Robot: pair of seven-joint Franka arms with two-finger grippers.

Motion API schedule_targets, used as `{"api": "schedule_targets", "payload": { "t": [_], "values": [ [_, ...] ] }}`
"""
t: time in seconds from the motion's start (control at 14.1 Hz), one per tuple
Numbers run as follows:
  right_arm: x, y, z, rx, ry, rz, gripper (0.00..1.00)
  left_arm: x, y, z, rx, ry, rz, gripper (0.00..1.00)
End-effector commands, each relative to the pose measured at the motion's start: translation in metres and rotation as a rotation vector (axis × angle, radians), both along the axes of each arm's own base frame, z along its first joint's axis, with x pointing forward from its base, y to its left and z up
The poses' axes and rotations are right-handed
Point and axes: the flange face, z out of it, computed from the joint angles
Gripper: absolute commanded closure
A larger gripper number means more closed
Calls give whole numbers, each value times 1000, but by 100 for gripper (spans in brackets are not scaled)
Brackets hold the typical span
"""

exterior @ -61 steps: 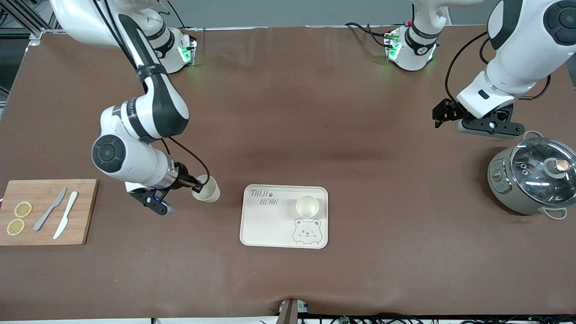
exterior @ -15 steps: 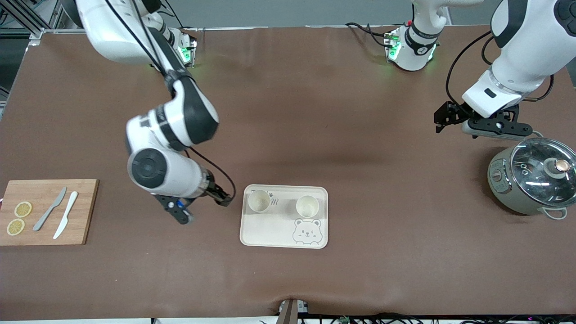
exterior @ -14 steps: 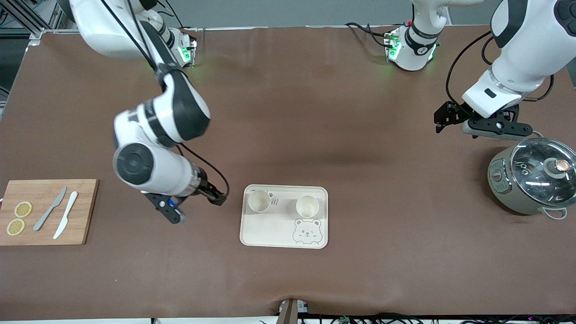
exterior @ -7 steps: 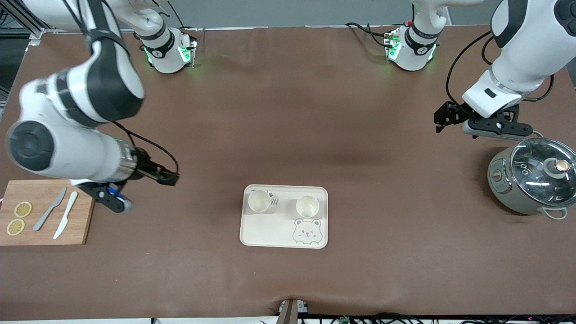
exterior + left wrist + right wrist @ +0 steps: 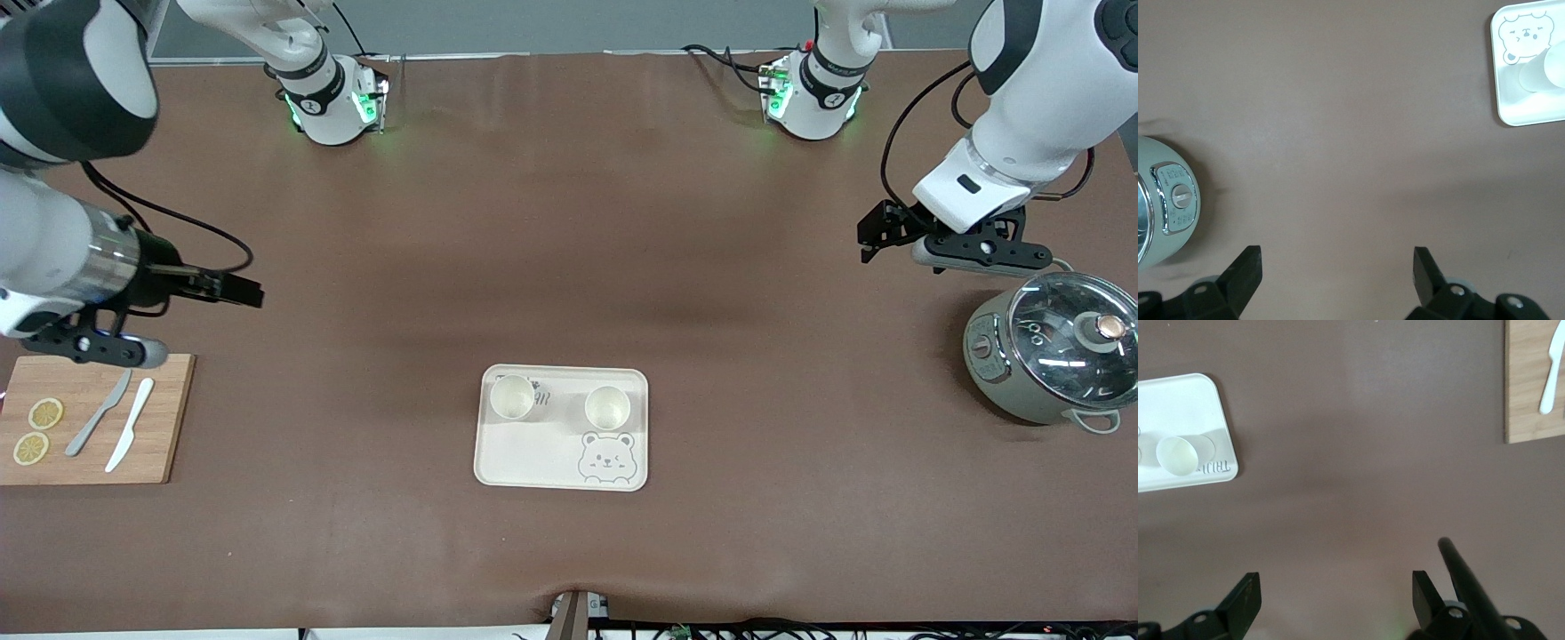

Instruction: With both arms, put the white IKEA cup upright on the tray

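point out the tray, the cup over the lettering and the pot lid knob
tray [image 5: 533,462], front view, bare floor
cup over the lettering [image 5: 512,396], front view, inside
pot lid knob [image 5: 1109,326], front view, top

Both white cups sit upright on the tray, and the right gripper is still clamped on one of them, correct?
Not quite. Both cups stand upright on the tray, but the right gripper is open and empty over bare table near the cutting board, as the front view shows.
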Motion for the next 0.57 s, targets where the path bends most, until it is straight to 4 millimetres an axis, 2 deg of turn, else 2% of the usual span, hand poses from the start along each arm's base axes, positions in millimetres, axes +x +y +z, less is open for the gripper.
{"api": "schedule_targets", "payload": {
  "t": [0.0, 0.07, 0.28, 0.5],
  "values": [
    [-22, -37, 17, 30, -12, 61, 0, 2, -1, 3, -23, 3, 1, 0],
    [-28, -48, 22, 37, -21, 75, 0, 3, -1, 1, -22, 6, 1, 0],
    [-50, -63, 39, 46, -53, 159, 0, 2, -2, 2, -24, 5, 0, 0],
    [-68, -58, 46, 16, -84, 217, 0, 1, -2, 0, -23, 8, 2, 0]
  ]
}}
